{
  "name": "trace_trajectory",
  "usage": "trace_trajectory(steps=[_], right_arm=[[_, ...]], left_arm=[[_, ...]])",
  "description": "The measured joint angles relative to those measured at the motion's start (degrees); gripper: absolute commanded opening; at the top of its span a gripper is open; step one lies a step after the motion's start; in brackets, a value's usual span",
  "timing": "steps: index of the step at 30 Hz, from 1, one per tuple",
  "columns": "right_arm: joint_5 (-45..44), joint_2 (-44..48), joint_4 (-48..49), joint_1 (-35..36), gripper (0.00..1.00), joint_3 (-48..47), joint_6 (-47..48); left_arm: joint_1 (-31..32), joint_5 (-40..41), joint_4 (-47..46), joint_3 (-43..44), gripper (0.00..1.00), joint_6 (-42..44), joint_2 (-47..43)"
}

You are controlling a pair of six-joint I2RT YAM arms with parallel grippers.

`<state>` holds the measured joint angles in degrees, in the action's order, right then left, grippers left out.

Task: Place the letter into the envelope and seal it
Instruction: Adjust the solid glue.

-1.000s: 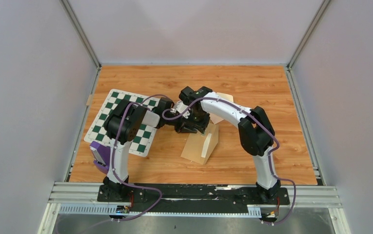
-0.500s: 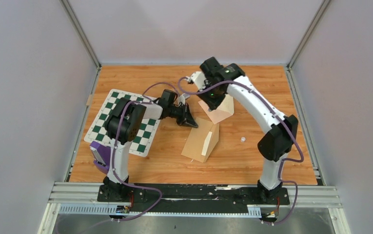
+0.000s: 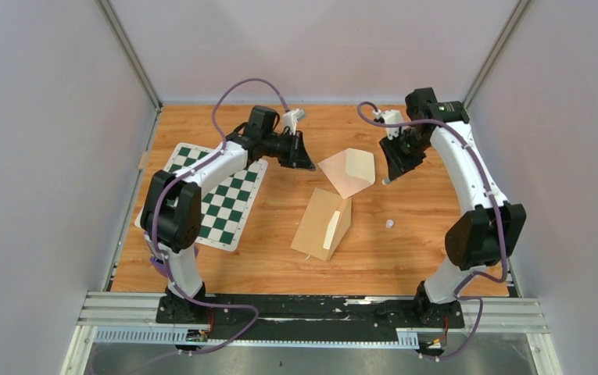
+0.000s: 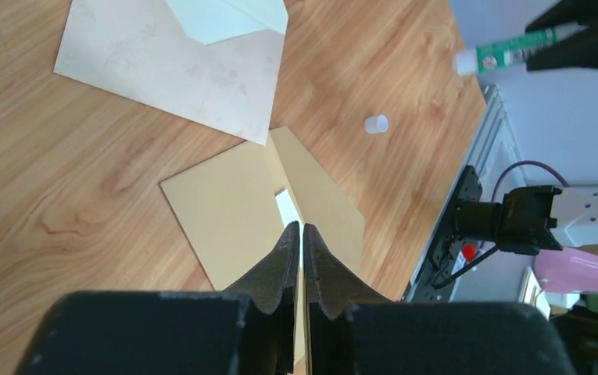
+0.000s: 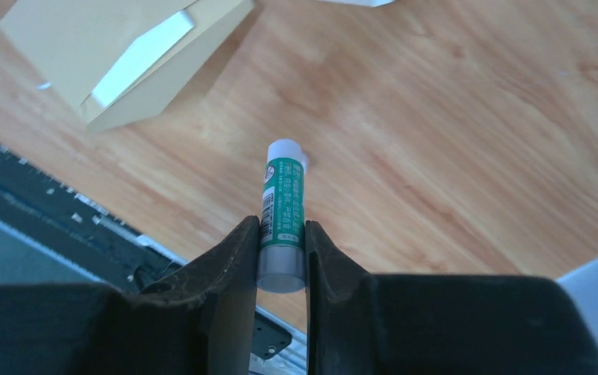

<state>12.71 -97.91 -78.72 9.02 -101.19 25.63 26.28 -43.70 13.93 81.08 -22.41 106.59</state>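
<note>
Two paper pieces lie mid-table. The pale pinkish one (image 3: 341, 176) (image 4: 162, 66) looks like an envelope with a lighter flap open. The tan one (image 3: 315, 226) (image 4: 221, 207) (image 5: 61, 39) is folded, one side raised, with a white strip in the fold. I cannot tell which of them is the envelope. The letter is hidden. My left gripper (image 3: 305, 162) (image 4: 301, 226) hovers just left of the pinkish paper, shut to a hairline gap and empty. My right gripper (image 3: 395, 162) (image 5: 282, 226) is shut on an uncapped green glue stick (image 5: 283, 195) (image 4: 506, 53), off to the right.
A small white cap (image 3: 389, 223) (image 4: 374, 124) lies on the wood right of the tan piece. A green-and-white chessboard mat (image 3: 229, 211) covers the left side, with a purple object (image 3: 159, 246) at its near corner. Grey walls close in the table on three sides.
Both arms have pulled away from the papers. The left swung up beside the pinkish one, the right to the far right with the glue stick. The papers have not moved.
</note>
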Motion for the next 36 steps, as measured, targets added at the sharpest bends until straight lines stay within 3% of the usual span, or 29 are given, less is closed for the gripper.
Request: trace_trajectory(steps=[9,16,27,29,32,36], right_arm=[[21.49,13.09,-1.97,-2.56,0.0,17.66,12.87],[29.14,8.9,-3.93,-3.1,0.0,22.36,19.89],[40.19,7.04,-5.03,-3.1,0.0,23.76,22.18],[42.1,7.61,-4.87,-3.1,0.0,23.93,22.27],[44.22,9.79,-3.98,-3.13,0.0,24.85,21.51],[47.39,12.9,3.69,-4.0,0.0,24.98,11.74]], left_arm=[[0.17,1.27,10.03,0.55,0.0,6.69,-0.66],[0.17,-2.36,12.68,-1.25,0.0,10.19,-0.66],[0.02,-4.87,12.96,-1.66,0.0,12.41,0.24],[-0.04,-5.31,12.98,-1.66,0.06,12.59,0.33],[-0.07,-6.49,12.02,-1.81,0.24,12.7,0.33],[-0.39,-4.28,4.83,-6.69,0.46,10.36,-2.6]])
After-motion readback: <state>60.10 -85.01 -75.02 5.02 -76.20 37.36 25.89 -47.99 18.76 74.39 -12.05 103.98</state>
